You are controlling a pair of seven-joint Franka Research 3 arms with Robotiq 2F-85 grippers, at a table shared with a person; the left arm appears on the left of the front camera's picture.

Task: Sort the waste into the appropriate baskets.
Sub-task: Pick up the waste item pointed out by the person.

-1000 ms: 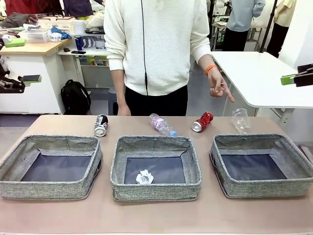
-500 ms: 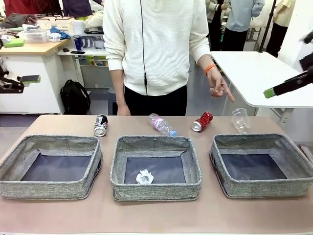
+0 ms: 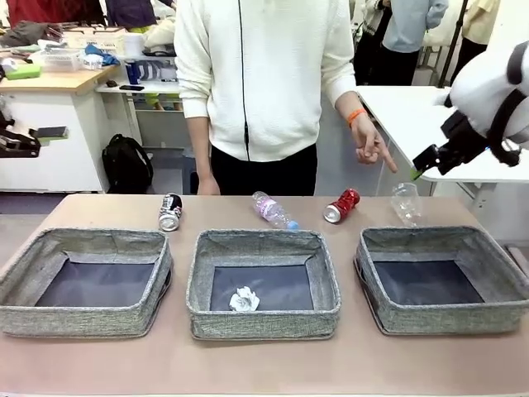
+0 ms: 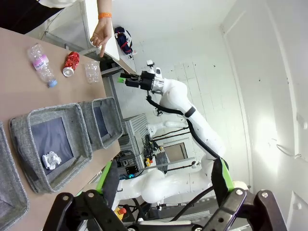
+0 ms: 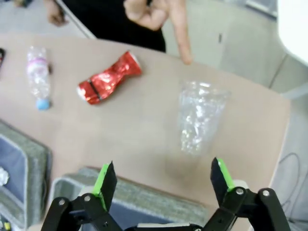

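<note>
Along the table's far edge lie a black-and-silver can (image 3: 170, 212), a clear bottle (image 3: 274, 211) (image 5: 37, 77), a crushed red can (image 3: 342, 205) (image 5: 108, 79) and a clear cup (image 3: 406, 203) (image 5: 199, 122) on its side. A white paper ball (image 3: 244, 298) sits in the middle basket (image 3: 263, 321). The left basket (image 3: 83, 318) and right basket (image 3: 446, 318) hold nothing. My right gripper (image 3: 420, 168) (image 5: 162, 166) hangs open in the air, up and to the right of the cup. My left gripper (image 3: 45, 135) (image 4: 163, 166) stands open, off the table's far left.
A person stands at the far side, one hand (image 3: 372, 149) (image 5: 159, 12) pointing down beside the cup. A white side table (image 3: 463, 132) stands behind my right arm. Bare tabletop (image 3: 264, 364) runs in front of the baskets.
My right arm has swung in from the right edge, leftward and down toward the cup. The left arm, the person's hand and the litter have stayed put.
</note>
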